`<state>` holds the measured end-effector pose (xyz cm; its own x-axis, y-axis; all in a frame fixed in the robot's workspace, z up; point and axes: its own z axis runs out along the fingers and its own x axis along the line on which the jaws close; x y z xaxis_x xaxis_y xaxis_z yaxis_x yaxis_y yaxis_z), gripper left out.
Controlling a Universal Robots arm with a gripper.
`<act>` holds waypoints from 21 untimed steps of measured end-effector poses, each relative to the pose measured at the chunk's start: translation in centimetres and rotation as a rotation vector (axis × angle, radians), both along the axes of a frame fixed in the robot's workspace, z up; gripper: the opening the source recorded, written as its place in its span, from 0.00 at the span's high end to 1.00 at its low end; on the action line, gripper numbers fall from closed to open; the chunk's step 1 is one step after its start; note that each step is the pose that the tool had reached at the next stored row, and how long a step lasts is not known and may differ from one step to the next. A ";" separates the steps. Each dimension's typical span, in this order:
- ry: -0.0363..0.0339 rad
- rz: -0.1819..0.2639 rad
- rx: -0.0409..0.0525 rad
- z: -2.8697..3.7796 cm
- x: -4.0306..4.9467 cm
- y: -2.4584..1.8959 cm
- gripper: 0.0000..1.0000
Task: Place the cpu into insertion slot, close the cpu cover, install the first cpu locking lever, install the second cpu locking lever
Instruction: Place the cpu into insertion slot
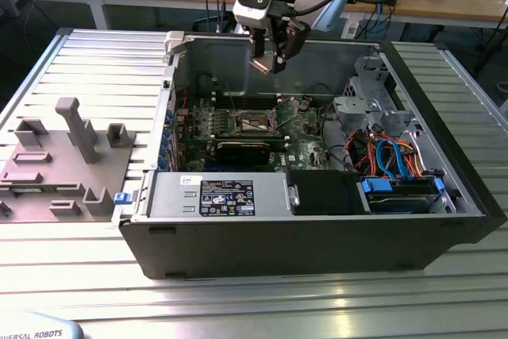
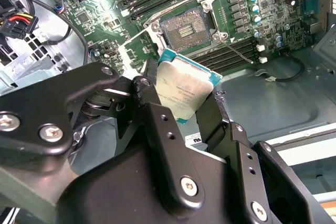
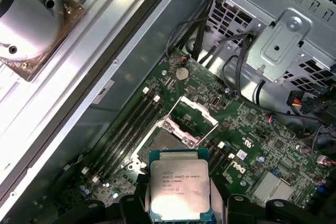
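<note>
My gripper (image 1: 274, 59) hangs above the open computer case, shut on the cpu (image 2: 186, 90), which it grips by two opposite edges. The cpu's (image 3: 180, 190) silver top faces the camera in both wrist views. Below it on the green board lies the insertion slot (image 2: 186, 29) (image 3: 161, 144), its dark centre bare. The cpu cover (image 3: 199, 110) stands swung up beside the slot. A thin wire locking lever (image 2: 234, 52) sticks out from the slot's side, unlatched. In the exterior view the insertion slot (image 1: 254, 123) sits below the gripper, well apart from it.
Long black memory slots (image 3: 126, 129) flank the socket. A metal drive cage (image 1: 369, 93) and coloured cables (image 1: 393, 152) fill the case at the exterior view's right. The power supply (image 1: 222, 196) lines the near wall. A grey fixture tray (image 1: 59, 160) lies outside the case.
</note>
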<state>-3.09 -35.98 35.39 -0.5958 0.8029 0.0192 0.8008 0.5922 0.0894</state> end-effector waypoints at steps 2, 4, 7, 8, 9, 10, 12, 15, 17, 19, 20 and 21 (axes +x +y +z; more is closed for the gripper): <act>0.0000 -0.003 0.0000 0.00 0.00 0.00 0.46; 0.0001 -0.005 0.0000 0.00 0.00 0.00 0.46; 0.0000 -0.010 0.0000 0.00 0.00 0.00 0.46; 0.0000 -0.011 0.0001 0.00 0.00 0.00 0.46; 0.0001 -0.012 0.0000 0.00 0.00 0.00 0.46; 0.0000 -0.013 0.0001 0.00 0.00 0.00 0.46; 0.0000 -0.016 0.0000 0.00 0.00 0.00 0.46; 0.0000 -0.020 0.0001 0.00 0.00 0.00 0.46; 0.0000 -0.023 0.0000 0.00 0.00 0.00 0.46; 0.0001 -0.026 0.0000 0.00 0.00 0.00 0.46; 0.0001 -0.027 0.0000 0.00 0.00 0.00 0.46; 0.0000 -0.028 0.0000 0.00 0.00 0.00 0.46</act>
<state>-3.09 -35.98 35.39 -0.5729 0.8194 0.0193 0.8172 0.5693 0.0894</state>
